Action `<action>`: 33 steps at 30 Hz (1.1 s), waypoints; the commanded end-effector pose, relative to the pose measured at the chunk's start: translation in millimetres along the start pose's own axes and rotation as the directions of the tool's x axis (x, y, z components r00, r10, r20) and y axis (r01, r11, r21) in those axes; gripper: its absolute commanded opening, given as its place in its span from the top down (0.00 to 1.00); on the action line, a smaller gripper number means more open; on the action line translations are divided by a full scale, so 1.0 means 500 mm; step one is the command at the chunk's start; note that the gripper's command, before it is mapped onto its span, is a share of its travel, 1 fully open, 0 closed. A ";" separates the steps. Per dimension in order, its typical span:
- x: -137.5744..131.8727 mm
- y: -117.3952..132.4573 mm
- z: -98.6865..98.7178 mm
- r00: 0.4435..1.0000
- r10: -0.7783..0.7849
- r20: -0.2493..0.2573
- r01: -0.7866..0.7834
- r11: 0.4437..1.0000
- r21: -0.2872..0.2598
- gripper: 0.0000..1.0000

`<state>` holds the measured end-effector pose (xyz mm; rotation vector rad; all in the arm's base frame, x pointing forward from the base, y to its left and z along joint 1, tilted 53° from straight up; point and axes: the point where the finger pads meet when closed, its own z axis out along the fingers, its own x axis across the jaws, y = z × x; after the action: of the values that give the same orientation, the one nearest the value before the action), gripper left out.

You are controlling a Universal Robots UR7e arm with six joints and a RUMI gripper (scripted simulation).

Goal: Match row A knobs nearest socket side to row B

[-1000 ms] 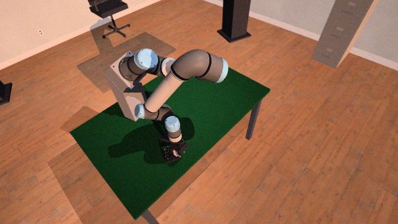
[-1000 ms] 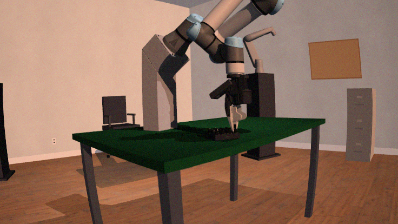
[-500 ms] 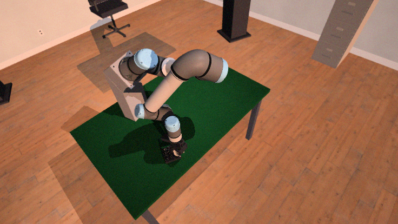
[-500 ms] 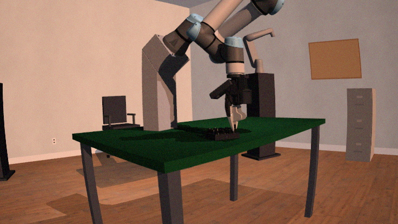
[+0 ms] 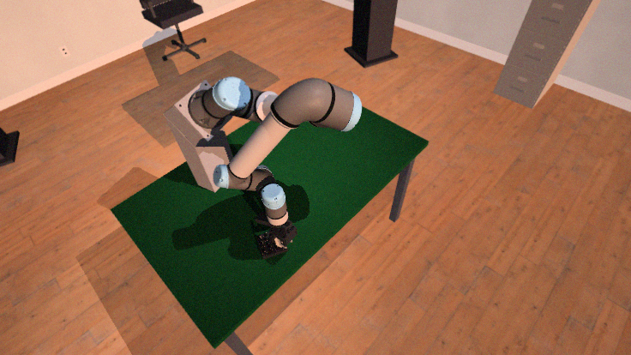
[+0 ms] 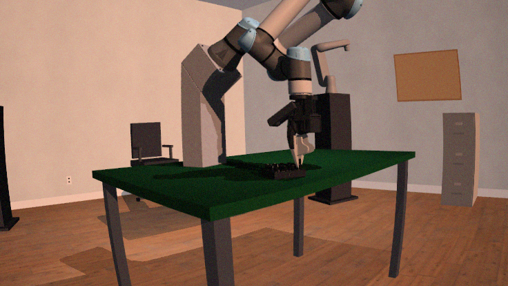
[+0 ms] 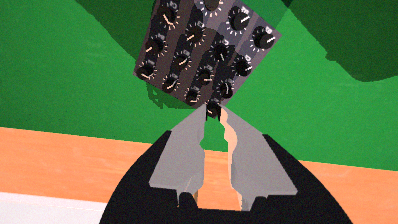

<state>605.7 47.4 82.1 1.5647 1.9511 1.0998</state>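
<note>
The knob box (image 7: 207, 50) is a dark panel with several black knobs in rows, each with a pale pointer mark. It lies flat on the green table near the front edge and also shows in the top view (image 5: 269, 246) and the exterior view (image 6: 284, 171). My gripper (image 7: 212, 105) points straight down over the box's near corner. Its two grey fingers are shut on the corner knob (image 7: 213, 108), which sits between the fingertips. The gripper also shows in the top view (image 5: 279, 240) and the exterior view (image 6: 297, 163). The knob labels are too small to read.
The arm's grey pedestal (image 5: 198, 145) stands on the table behind the box. The table's front edge (image 5: 309, 260) runs close beside the box, with wooden floor beyond. A dark pillar (image 6: 332, 141) and a file cabinet (image 6: 460, 158) stand off the table.
</note>
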 end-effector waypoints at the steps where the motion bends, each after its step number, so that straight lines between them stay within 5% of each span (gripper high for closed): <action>1: 0.000 0.005 0.000 1.000 -0.004 0.000 0.004 1.000 -0.003 0.96; 33: -0.001 0.005 0.000 0.996 0.088 0.001 -0.088 0.996 -0.003 0.96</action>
<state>605.6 47.9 82.3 1.6071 1.9292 1.1145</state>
